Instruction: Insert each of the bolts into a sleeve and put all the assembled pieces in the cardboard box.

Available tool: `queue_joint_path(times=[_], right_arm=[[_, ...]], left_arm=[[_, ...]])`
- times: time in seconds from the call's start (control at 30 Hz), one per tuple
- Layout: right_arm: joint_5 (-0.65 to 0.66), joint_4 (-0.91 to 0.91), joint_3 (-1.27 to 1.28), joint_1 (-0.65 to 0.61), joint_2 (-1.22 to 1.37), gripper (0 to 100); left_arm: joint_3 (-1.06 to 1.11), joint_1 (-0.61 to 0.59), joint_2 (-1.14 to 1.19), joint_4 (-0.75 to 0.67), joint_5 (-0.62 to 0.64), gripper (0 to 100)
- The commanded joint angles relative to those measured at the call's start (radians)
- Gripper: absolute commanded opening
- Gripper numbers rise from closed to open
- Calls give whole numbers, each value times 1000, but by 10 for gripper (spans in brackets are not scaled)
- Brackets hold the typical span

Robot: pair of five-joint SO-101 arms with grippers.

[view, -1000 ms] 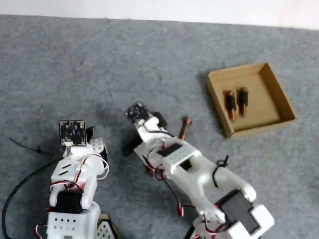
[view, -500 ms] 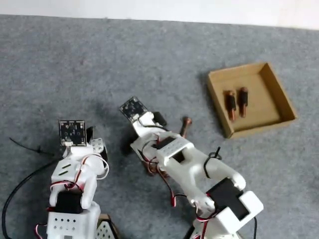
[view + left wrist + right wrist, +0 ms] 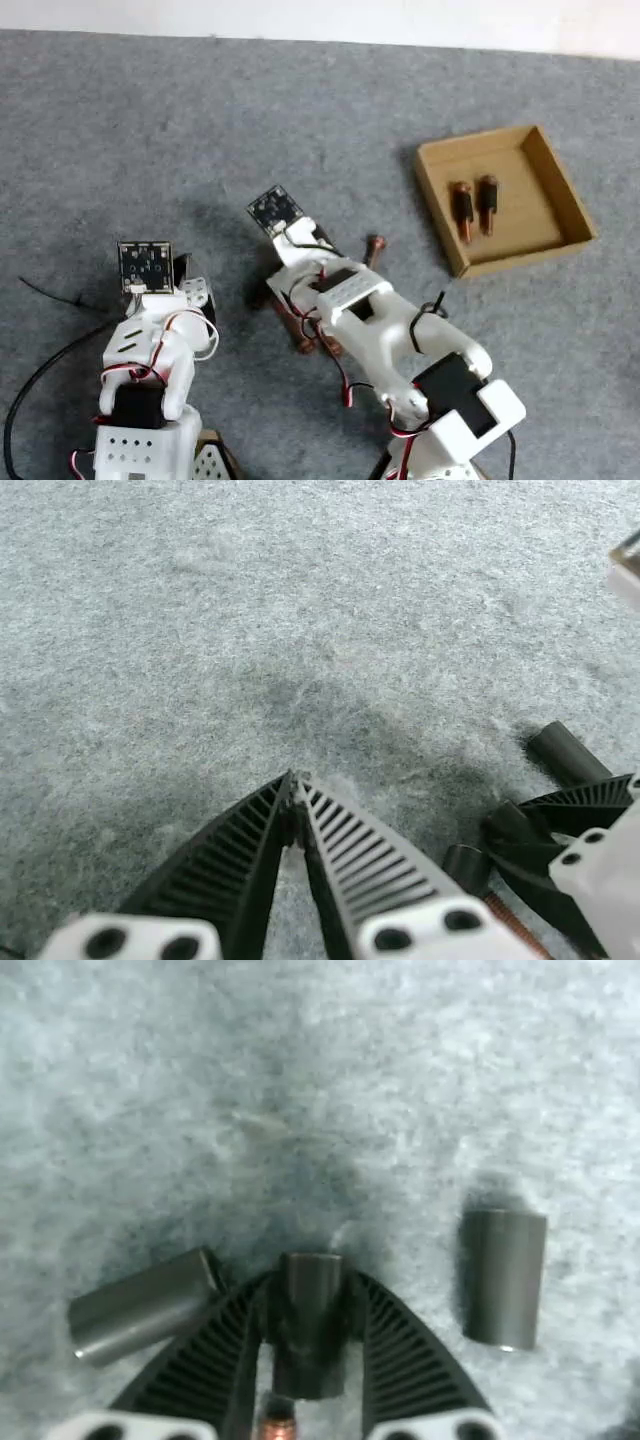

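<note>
My right gripper (image 3: pixel 308 1285) is shut on a dark sleeve (image 3: pixel 308 1325) down on the carpet. A copper bolt end (image 3: pixel 278 1426) shows just behind that sleeve. Two more dark sleeves lie loose, one (image 3: pixel 140 1305) touching a finger and one (image 3: pixel 503 1276) standing apart. A loose copper bolt (image 3: pixel 372 250) lies between the right arm (image 3: pixel 350 300) and the cardboard box (image 3: pixel 560 190). Two assembled pieces (image 3: pixel 475 208) rest side by side in the box. My left gripper (image 3: pixel 296 788) is shut and holds nothing, just above bare carpet beside the right arm.
Grey carpet covers the whole table. In the left wrist view, the right arm's black fingers (image 3: pixel 560 815) sit close by with a sleeve (image 3: pixel 565 752) beyond them. A black cable (image 3: pixel 40 370) trails off the left arm (image 3: pixel 160 330).
The right arm has shifted back and to the left over the sleeves, and copper now shows under its wrist. The left arm has stayed still.
</note>
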Motion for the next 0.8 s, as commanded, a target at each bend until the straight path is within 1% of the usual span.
queue_joint_path(times=[0.0,0.07,0.17,0.4,0.57,0.7,0.77], right_arm=[[6,61,16,38,-125,3],[6,94,56,85,-255,3],[6,99,174,147,-467,3],[8,99,423,219,-880,3],[8,99,553,278,-1058,3],[9,99,624,381,-1158,3],[9,99,659,432,-1201,3]], left_arm=[[1,-10,-16,-25,0,7],[1,-10,-16,-25,0,7],[1,-10,-16,-25,0,7],[1,-10,-16,-25,0,7],[4,-10,-16,-26,0,7],[25,-13,-16,-78,0,7],[27,-13,-16,-77,0,7]])
